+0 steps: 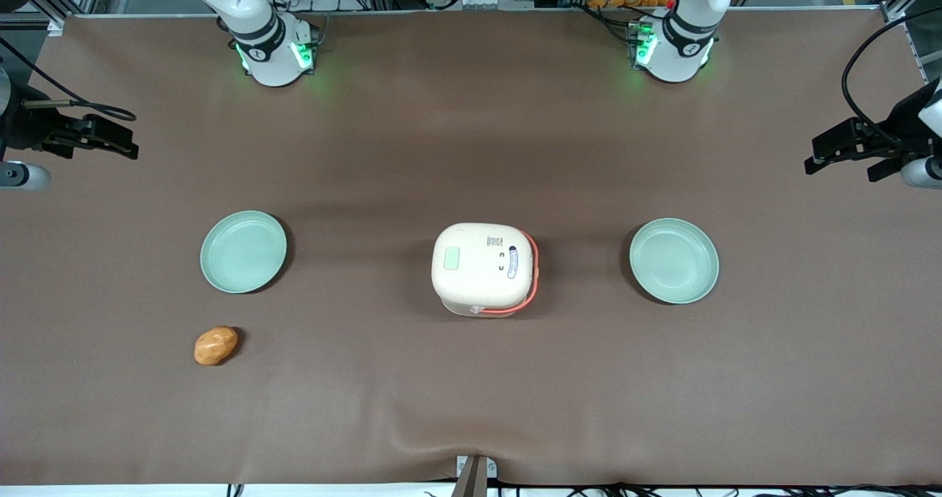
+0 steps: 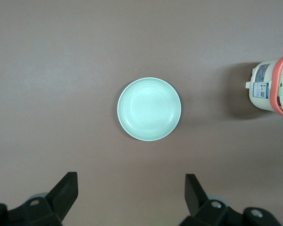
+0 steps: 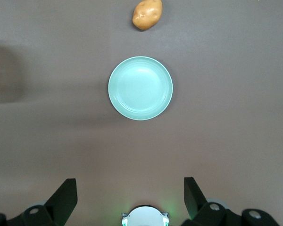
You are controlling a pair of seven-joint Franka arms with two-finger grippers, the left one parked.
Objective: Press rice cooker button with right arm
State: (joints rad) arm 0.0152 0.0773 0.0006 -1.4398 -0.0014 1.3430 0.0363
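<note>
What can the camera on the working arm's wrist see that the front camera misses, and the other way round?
Both views show the gripper from above, its fingers spread open, hanging high over the table. Only the front view shows the rice cooker, lid closed, mid-table, the second green plate toward the parked arm's end, and both arm bases. Both show the green plate at the working arm's end and the potato beside it, nearer the front camera.

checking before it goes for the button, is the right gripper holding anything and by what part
Nothing is held. The gripper is open and hangs high above a green plate, far from the rice cooker.
</note>
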